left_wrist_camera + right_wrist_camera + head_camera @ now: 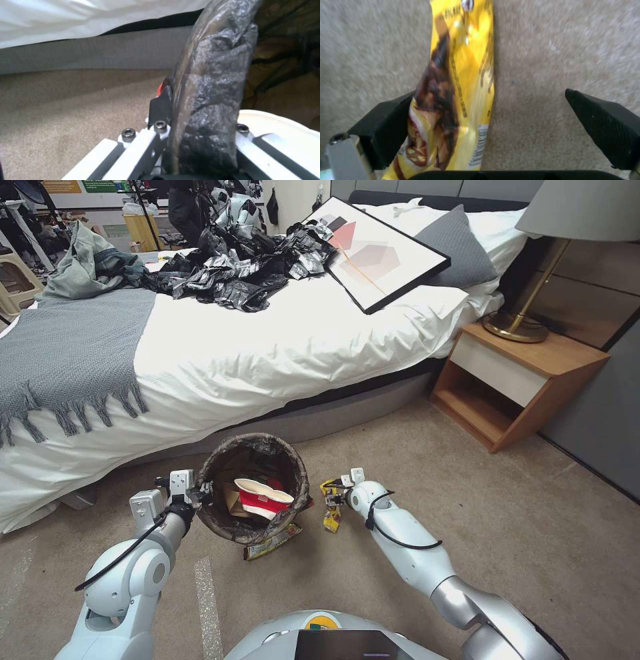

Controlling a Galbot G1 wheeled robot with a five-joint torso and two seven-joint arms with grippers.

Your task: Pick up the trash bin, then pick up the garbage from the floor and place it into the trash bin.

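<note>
I have the left gripper (200, 492) clamped on the rim of the trash bin (253, 488), its fingers (160, 110) closed over the dark bag liner (210, 100) folded across the edge; the bin sits just in front of the bed (267, 347) with a red-and-white paper cup (263, 499) already inside. What matters now is on my right side: the right gripper (333, 501) is down over the carpet floor (500, 513), just beside the bin, and the yellow snack wrapper (453, 87) lies between its fingers (606, 125). From the wrist camera the wrapper's long axis runs straight out from the palm, crosswise to the closing line, which I judge good for a pinch. The fingers are spread wide, not gripping; the wrapper rests against one pad while the other stands well clear, so I judge the closing stroke will push it sideways a little. A second wrapper (272, 542) lies on the floor against the bin's foot
</note>
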